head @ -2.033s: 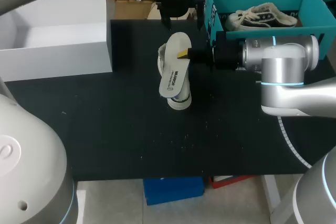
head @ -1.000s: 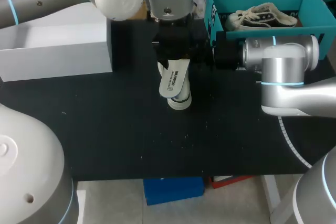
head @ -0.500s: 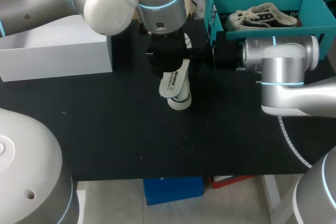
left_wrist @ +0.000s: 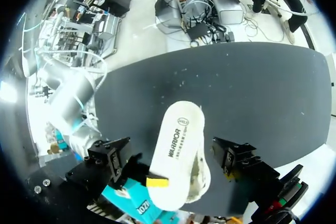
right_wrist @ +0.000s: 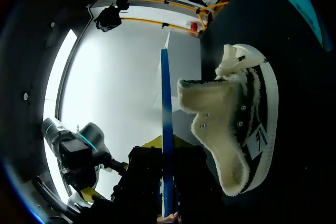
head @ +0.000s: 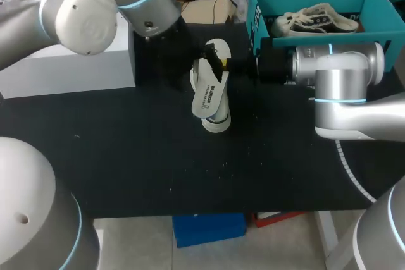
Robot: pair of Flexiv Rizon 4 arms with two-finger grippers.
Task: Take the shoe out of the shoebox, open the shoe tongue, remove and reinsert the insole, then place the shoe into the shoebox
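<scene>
Right fingers (left_wrist: 157, 182) pinching insole (head: 210, 93), shoe (head: 216, 122) — black table (head: 126, 156)

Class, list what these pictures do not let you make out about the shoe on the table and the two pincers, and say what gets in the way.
- The shoe: head and left wrist views, mostly covered by the insole.
- The right pincer: head and left wrist views, only one yellow tip shows; the insole hides the other.
- The left pincer: head view, lost in shadow beside its own arm.
</scene>
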